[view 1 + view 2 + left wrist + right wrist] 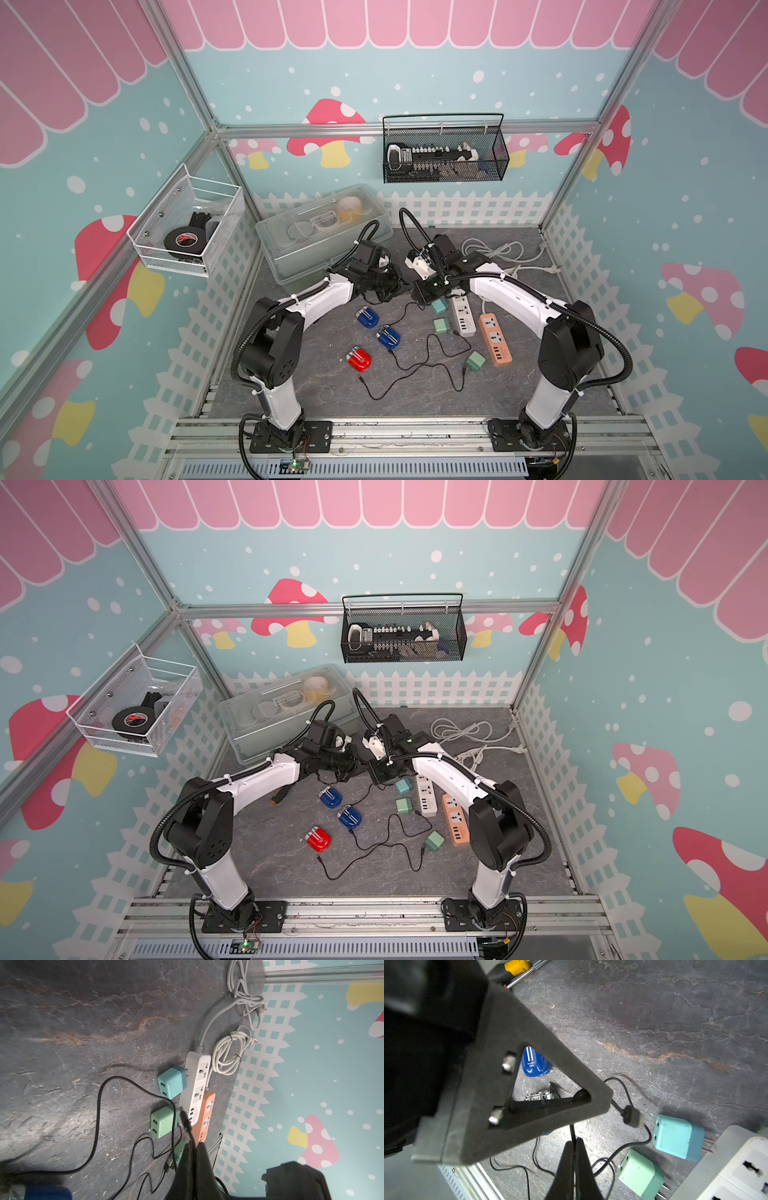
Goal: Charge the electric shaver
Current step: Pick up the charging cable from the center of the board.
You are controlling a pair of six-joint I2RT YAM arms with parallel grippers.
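Surface: dark grey slate-look mat (332,399) with pale cracks. You get one rust-orange vein in both wrist views.
Room: aluminium frame (291,129). The walls (291,75) are teal with white dots and mushrooms, pink scallops along the top, and a white picket-fence print (478,208) at the base.
Wall storage: black mesh basket (449,172) on the back wall, upper centre. White mesh basket (162,203) at left, holding a black tape roll (183,241).
Back of mat: clear plastic box (291,257) left of centre, coiled white cords (494,251) to the right.
Shavers: rear blue shaver (367,317), front blue shaver (388,336) and red shaver (360,360) lie in a triangle at centre frame, just below your grippers.
Power: white power strip (196,1084) and orange power strip (206,1113) lie side by side. The teal adapter (171,1082) and green adapter (163,1124) sit just beside the white one.
Left gripper (192,1147): clamped on the black cable (572,1132) just behind its USB plug (634,1119). The plug hangs near the teal adapter, not inserted.
Right gripper (574,1142): closed tight on the same thin black cable, which runs from its tips up to the left finger.
Stray tool: yellow-handled screwdriver (517,965) on the mat.
Writing: "Royalstar" in white on a blue shaver shell (535,1064). Can't tell you which of the two it is, and the characters under it are too small. The white strip's label and the tape's red mark are unreadable.
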